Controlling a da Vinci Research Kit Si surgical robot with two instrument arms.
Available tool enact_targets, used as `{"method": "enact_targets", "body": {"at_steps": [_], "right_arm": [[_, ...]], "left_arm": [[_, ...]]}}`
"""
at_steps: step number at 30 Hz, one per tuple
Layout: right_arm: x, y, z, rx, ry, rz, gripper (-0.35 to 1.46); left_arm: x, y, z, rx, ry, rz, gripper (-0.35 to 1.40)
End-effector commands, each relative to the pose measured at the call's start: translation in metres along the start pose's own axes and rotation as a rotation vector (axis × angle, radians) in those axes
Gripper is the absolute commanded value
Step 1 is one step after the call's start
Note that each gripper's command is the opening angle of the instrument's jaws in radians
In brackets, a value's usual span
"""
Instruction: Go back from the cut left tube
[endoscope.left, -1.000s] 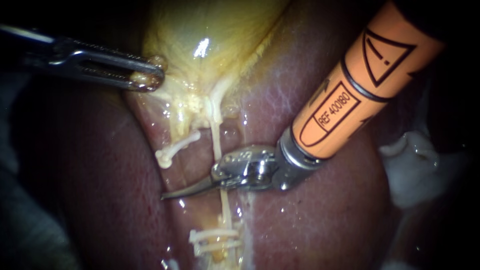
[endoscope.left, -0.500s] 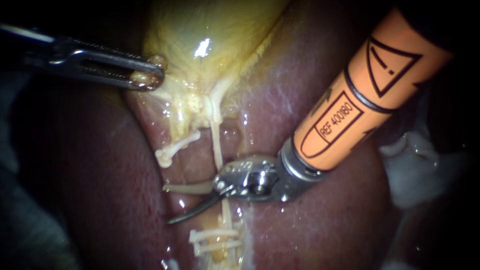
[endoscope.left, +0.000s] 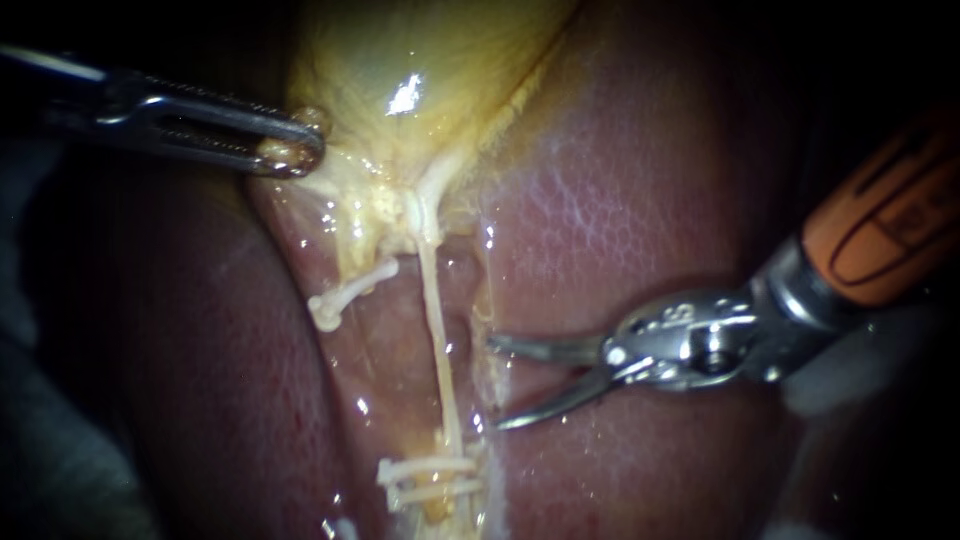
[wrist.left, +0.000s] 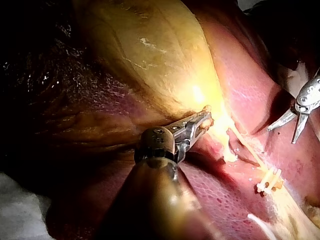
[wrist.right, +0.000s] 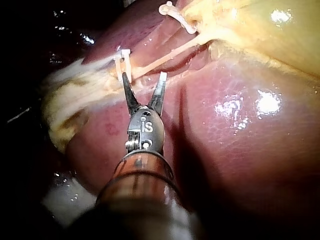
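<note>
Looking through the endoscope: the left instrument (endoscope.left: 290, 152) has its jaws clamped on the lower edge of the gallbladder (endoscope.left: 420, 70). The cut left tube (endoscope.left: 350, 292) lies as a short pale stub just below that grip, on the liver (endoscope.left: 620, 190). The right instrument (endoscope.left: 495, 384) comes in from the right with its curved blades apart, holding nothing. Its tips are just beside the uncut tube (endoscope.left: 438, 340) and clear of the stub. White clips (endoscope.left: 430, 478) cross that tube lower down.

Over to the left wrist camera: the jaws pinch the yellow gallbladder edge, the stub is just ahead, and the other instrument's open blades are beyond it.

Right wrist camera: the blades are spread, the uncut tube and clips sit just ahead of the tips, and the stub is farther on beside the gallbladder.
</note>
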Motion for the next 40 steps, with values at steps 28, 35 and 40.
{"method": "enact_targets", "body": {"at_steps": [28, 35, 40], "right_arm": [[0.0001, 0.0024, -0.0059, -0.168, -0.157, -0.191, 1.45], [0.0001, 0.0025, -0.0059, -0.168, -0.157, -0.196, 1.45], [0.0001, 0.0024, -0.0057, -0.154, -0.153, -0.196, 1.45]], "left_arm": [[-0.0026, -0.0024, 0.0073, 0.001, -0.008, 0.02, -0.35], [-0.0026, -0.0025, 0.0073, 0.0, -0.009, 0.021, -0.35], [-0.0025, -0.0026, 0.0069, -0.003, -0.01, 0.021, -0.35]]}}
